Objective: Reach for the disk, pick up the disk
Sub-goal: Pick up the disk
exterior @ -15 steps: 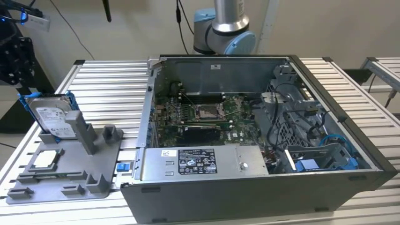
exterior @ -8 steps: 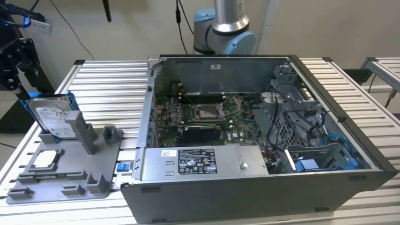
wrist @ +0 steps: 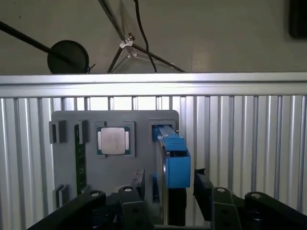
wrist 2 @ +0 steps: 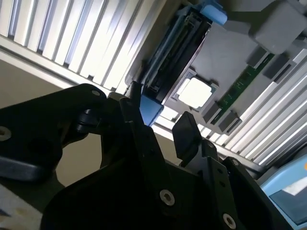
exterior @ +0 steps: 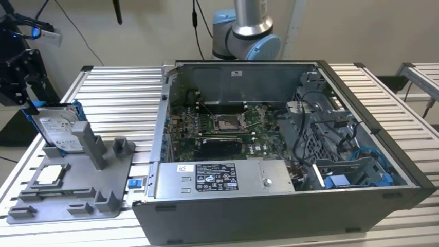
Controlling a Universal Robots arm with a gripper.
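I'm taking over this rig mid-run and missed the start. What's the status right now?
Gripper: open, one finger on each side of the disk's blue-framed end, not closed on it.
Disk: standing on edge in its slot in the grey fixture tray, at the exterior view's left of the open computer case.
Done: the reach.
Left: the pick-up. The disk is not gripped or lifted.

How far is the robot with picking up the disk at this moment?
Done: the reach, since the gripper straddles the disk at its blue-framed edge. In hand: nothing yet; the jaws stand open either side, and the disk sits on edge in the grey fixture. Left: the grasp and the lift.
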